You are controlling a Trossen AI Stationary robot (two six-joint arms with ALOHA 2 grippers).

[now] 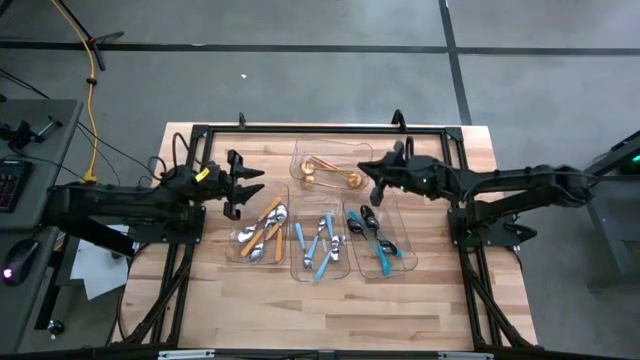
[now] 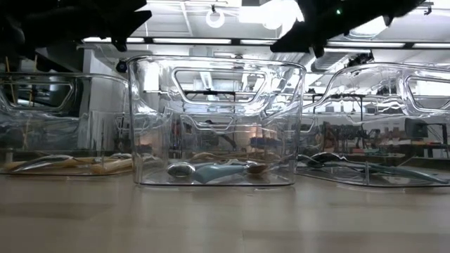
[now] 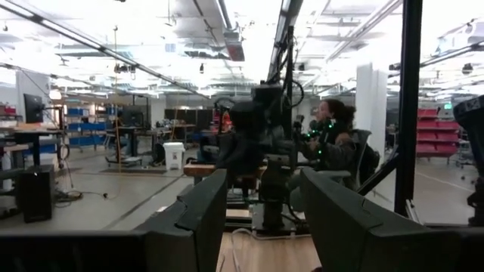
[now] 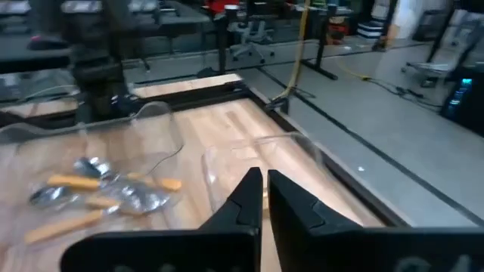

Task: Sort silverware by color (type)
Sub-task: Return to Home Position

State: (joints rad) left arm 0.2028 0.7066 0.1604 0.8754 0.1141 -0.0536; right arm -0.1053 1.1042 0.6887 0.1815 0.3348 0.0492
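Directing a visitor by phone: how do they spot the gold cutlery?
On the wooden table, three clear trays sit in a row; a fourth tray stands alone behind them. Its cutlery is all gold, without orange, light-blue or teal handles.

Three trays sit side by side on the counter, a fourth tray behind the middle one (cutlery in each).
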